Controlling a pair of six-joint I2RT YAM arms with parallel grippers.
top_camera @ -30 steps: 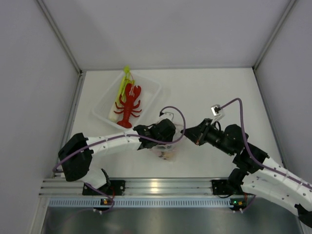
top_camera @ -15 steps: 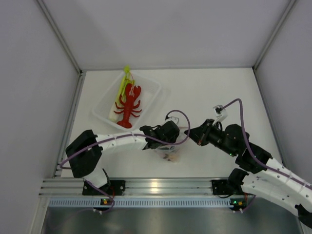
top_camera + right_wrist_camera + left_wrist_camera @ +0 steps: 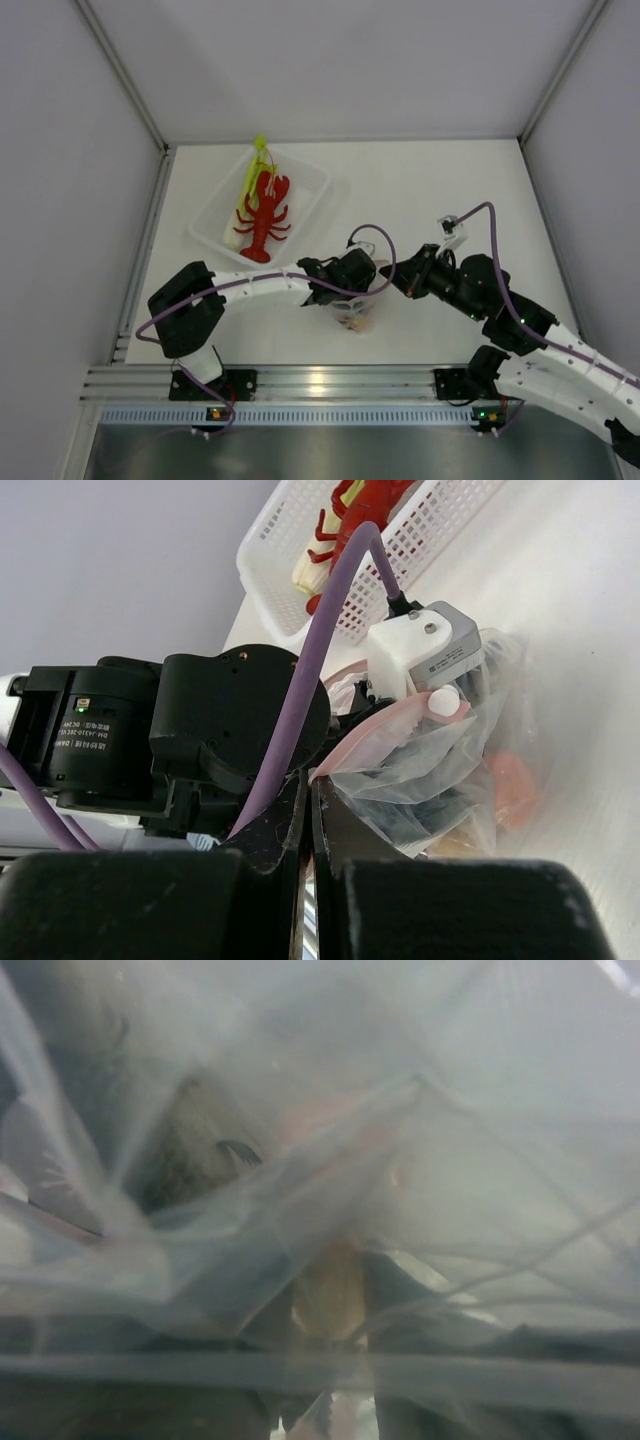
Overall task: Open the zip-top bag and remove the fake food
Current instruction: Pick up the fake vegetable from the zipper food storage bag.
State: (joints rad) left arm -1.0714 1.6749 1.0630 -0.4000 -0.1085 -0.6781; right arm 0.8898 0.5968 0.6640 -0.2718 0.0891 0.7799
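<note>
In the upper left of the overhead view, a white basket [image 3: 205, 222] holds the red lobster [image 3: 263, 215] and the leek [image 3: 250, 178]. At the centre the clear bag [image 3: 352, 316] sits crumpled on the surface [image 3: 440, 190] with the left gripper [image 3: 352, 290] pushed into its mouth. Seen through the plastic, its jaws are part open. Just right, the right gripper [image 3: 305, 790] is clamped on the bag's pink zip edge, and a pinkish round piece [image 3: 505, 785] shows inside.
</note>
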